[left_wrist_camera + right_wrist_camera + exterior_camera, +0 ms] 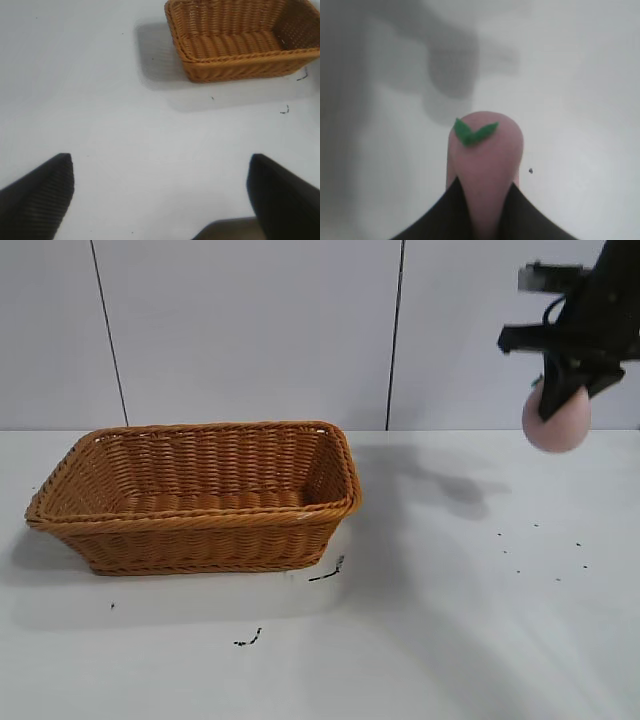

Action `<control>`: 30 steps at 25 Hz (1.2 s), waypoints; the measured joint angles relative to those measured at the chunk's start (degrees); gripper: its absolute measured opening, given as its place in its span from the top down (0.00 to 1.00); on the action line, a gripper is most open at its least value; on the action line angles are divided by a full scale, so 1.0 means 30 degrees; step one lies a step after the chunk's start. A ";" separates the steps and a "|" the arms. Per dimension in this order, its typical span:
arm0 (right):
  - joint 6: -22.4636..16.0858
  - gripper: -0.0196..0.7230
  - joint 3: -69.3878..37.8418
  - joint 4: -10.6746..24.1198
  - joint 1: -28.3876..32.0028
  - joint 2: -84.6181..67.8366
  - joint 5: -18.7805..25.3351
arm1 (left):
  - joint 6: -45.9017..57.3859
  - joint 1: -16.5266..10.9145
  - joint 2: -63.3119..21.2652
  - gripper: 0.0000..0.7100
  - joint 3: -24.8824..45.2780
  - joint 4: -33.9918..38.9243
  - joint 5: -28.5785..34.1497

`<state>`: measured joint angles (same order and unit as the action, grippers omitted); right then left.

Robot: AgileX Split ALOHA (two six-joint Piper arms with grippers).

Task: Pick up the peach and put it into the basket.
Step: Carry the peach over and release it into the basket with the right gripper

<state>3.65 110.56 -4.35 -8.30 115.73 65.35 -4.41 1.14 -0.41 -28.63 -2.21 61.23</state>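
Right end effector [562, 398] pinches the pink peach [556, 422], held high above the white worktop [460, 620], well apart from the wicker basket [200, 530]. Carry step: next, travel across over the basket, then release. Left end effector [160, 192] spread, idle

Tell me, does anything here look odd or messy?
Only slightly: small black specks lie scattered on the white table near the basket. The peach hangs in the right gripper, looking pinched narrow between its fingers.
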 joint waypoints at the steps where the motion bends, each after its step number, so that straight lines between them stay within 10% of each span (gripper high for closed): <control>1: -0.0038 0.94 0.0287 0.0041 -0.0524 0.0000 -0.0015 | 0.0000 0.0000 0.0000 0.03 0.0000 0.0000 0.0000; 14: -0.0415 0.94 0.1108 -0.0018 -0.7968 0.1789 -0.3853 | 0.0000 0.0000 0.0000 0.03 0.0000 0.0000 0.0000; 23: -0.0355 0.91 0.1108 -0.0018 -0.9079 0.6046 -0.6843 | 0.0000 0.0000 0.0000 0.03 0.0000 0.0000 0.0000; 27: -0.0347 0.70 0.1108 0.0000 -0.9079 0.6719 -0.7132 | 0.0000 0.0000 0.0000 0.03 0.0000 0.0000 0.0000; 30: -0.0193 0.31 0.1108 0.0000 -0.9079 0.6681 -0.7178 | 0.0000 0.0000 0.0000 0.03 0.0000 0.0000 0.0000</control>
<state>3.08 113.89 -4.36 -35.54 135.77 43.81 -4.41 1.14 -0.41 -28.63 -2.21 61.23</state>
